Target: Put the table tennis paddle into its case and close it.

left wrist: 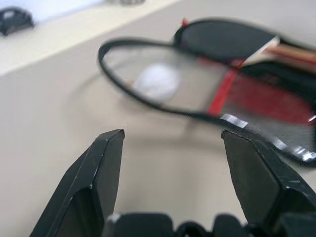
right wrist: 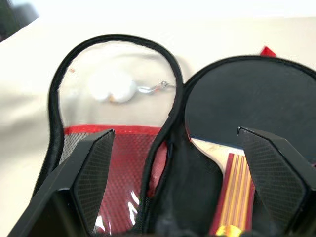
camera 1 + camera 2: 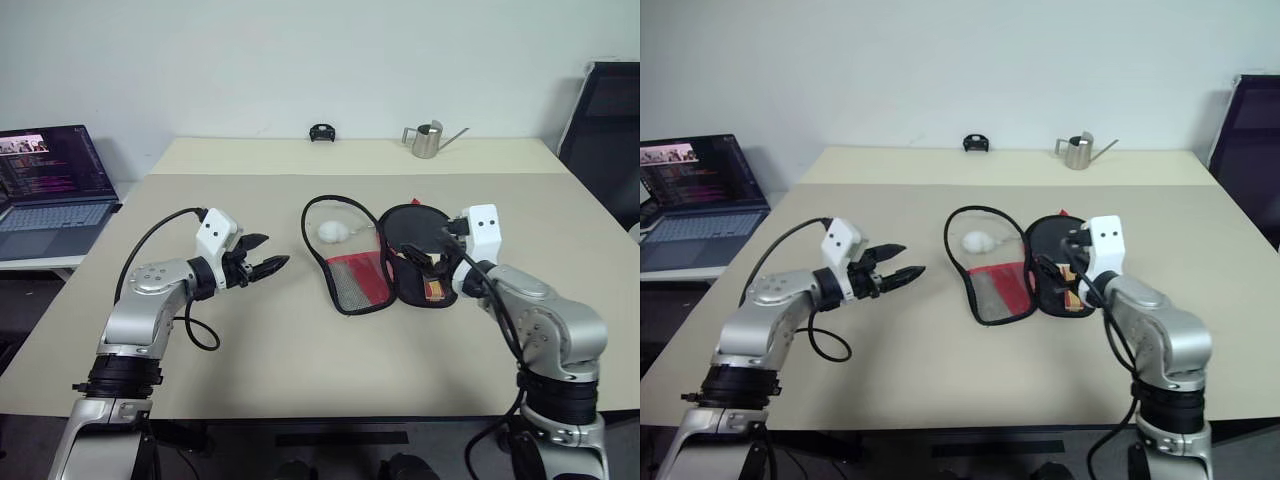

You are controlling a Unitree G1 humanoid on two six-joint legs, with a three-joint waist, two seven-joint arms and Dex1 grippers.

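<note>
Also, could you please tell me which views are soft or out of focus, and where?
Left wrist view: black fingers crisp, the black fabric zip case and its white ball charm behind blurred. Right wrist view: charm soft, the black-faced, wood-handled paddle sharper. Head views: even focus.

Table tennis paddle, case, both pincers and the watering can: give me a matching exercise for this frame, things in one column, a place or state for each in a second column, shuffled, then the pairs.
Things:
1. table tennis paddle
2. case
3. left pincer
4. right pincer
5. metal watering can

Places or states:
A. open over bare table, apart from the case
B. at the table's far edge
C. lying in the case's right half
D. unzipped, flap open to the left
E. open, just above the paddle's handle

Pairs: 1-C, 2-D, 3-A, 4-E, 5-B
</note>
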